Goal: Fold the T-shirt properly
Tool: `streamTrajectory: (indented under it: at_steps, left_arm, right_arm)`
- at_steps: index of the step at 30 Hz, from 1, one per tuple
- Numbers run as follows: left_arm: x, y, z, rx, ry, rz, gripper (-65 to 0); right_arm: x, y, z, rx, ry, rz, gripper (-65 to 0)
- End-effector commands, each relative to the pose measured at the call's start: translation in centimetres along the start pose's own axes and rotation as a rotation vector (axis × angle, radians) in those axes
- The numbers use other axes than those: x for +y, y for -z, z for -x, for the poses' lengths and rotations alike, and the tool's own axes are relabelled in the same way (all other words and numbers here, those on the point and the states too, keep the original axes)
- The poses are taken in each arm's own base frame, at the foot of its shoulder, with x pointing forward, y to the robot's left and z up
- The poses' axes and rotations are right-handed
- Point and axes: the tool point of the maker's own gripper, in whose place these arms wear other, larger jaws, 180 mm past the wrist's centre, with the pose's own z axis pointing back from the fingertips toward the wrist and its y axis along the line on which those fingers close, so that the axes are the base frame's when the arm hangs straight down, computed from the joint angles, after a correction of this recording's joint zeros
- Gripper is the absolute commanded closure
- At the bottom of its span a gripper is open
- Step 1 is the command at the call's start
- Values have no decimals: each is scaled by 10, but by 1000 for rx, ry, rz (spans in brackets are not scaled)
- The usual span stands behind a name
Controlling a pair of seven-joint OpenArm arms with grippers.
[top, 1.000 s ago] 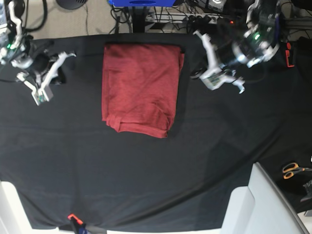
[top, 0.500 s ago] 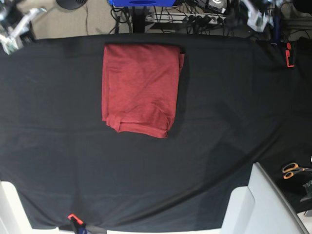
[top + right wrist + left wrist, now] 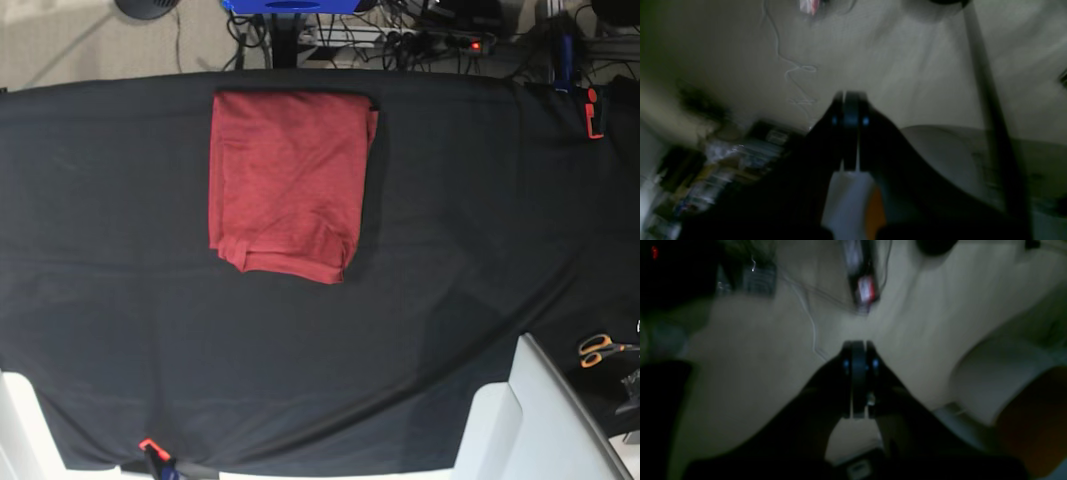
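Note:
The brick-red T-shirt (image 3: 290, 180) lies folded into a tall rectangle on the black cloth (image 3: 450, 250), near the table's back edge, left of centre. Neither arm shows in the base view. In the left wrist view my left gripper (image 3: 858, 350) is shut and empty, with only beige floor and cables behind it. In the right wrist view my right gripper (image 3: 850, 100) is shut and empty, also over floor. The shirt does not show in either wrist view.
Orange-handled scissors (image 3: 600, 348) lie at the right edge. A white panel (image 3: 530, 420) juts in at the front right. An orange clamp (image 3: 593, 112) sits at the back right and a small one (image 3: 150, 446) at the front edge. Cables (image 3: 400, 35) lie beyond the table.
Both arms have pulled back from beside the shirt, past the table's back corners, and have left the base view. The shirt has not moved.

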Motion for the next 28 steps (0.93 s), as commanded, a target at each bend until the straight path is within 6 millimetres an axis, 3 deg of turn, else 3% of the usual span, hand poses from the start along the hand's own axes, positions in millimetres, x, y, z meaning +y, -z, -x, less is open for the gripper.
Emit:
streamTrajectory:
  at_steps: [1,3,4,7,9,12,14,19,24,28]
  left_arm:
    - [1,5,7,58,19,-3,0]
    - [-8,19,-4,117,45,-1,0]
    - [-14,26,-19,104,71,10,0]
    - [-24,31,-29,97,114,34,0]
    - [-24,32,-34,82,110,34,0]
    - [-25,36,-60,7,125,29,0]
    - [-22,37,-65,-7,137,10,0]
    - [-23,39,-69,-10,164,0,0]
    - [-36,42,-64,3,158,20,0]
    - [-37,39,-48,23,151,23,0]
  right_arm:
    - [5,5,18,46,-5,-26,0]
    - [5,12,-2,8,-78,11,0]
    - [1,14,-8,11,-104,60,0]
    - [-22,15,-27,-2,-103,278,0]
    - [-28,15,-25,-23,-109,356,0]
    - [-21,15,-36,-130,-133,368,0]
    - [-21,14,-37,-175,-107,367,0]
    - [-24,14,-25,-192,-20,369,0]
    - [-26,12,-37,-213,-5,374,0]
    - [-7,21,-44,-215,-6,342,0]
